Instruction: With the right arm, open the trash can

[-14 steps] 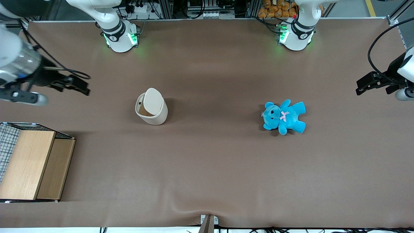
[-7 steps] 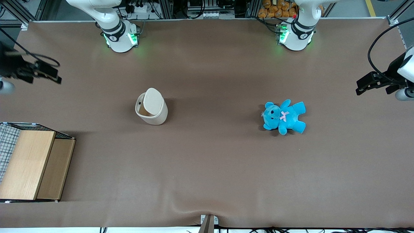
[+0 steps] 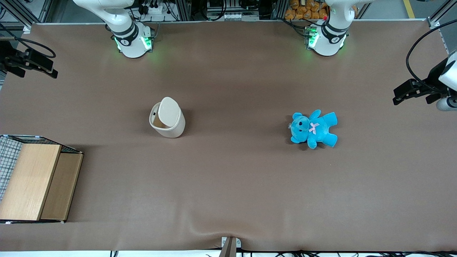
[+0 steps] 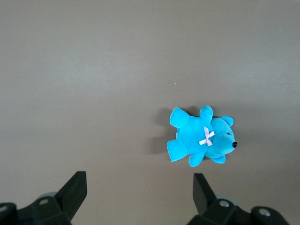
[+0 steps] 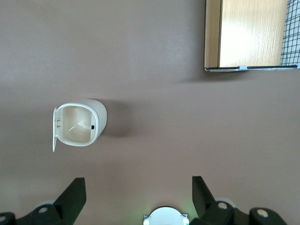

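The cream-white trash can (image 3: 167,123) stands on the brown table with its lid (image 3: 169,112) hinged up, so the tan inside shows. In the right wrist view the trash can (image 5: 80,123) is seen from above with its mouth uncovered and the lid (image 5: 54,131) standing on edge beside it. The right arm's black gripper (image 3: 43,66) hangs above the table's edge at the working arm's end, well apart from the can and farther from the front camera. The gripper (image 5: 137,183) is open and empty, its fingers wide apart.
A wooden box with wire mesh (image 3: 35,182) stands at the working arm's end, near the front edge; it also shows in the right wrist view (image 5: 246,33). A blue teddy (image 3: 313,128) lies toward the parked arm's end. The working arm's base (image 3: 132,39) stands at the table's back edge.
The gripper has drawn away from the trash can, toward the working arm's end of the table and farther from the front camera. The can stays still with its lid up.
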Controlling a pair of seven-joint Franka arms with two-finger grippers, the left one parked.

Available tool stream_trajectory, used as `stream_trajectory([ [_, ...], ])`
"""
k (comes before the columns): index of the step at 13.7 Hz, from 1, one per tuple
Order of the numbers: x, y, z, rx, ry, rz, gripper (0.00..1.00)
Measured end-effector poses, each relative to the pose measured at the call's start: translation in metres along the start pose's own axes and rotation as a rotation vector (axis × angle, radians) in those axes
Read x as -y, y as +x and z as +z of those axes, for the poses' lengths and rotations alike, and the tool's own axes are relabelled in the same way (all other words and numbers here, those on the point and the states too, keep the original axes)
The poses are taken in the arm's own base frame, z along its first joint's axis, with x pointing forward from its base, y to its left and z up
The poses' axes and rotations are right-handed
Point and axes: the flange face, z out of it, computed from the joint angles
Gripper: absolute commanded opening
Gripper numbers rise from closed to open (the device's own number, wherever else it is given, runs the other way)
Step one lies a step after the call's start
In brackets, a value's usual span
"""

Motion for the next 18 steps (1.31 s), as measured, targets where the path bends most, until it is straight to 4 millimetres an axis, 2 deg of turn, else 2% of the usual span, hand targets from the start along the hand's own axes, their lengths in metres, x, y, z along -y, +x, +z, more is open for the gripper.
stream_trajectory([
  [5,-0.019,0.008,0.007,-0.001,0.000,-0.004,1.00],
  [12,-0.027,0.022,0.036,0.011,0.001,-0.015,1.00],
  [18,-0.029,0.023,0.036,0.006,0.000,-0.013,1.00],
])
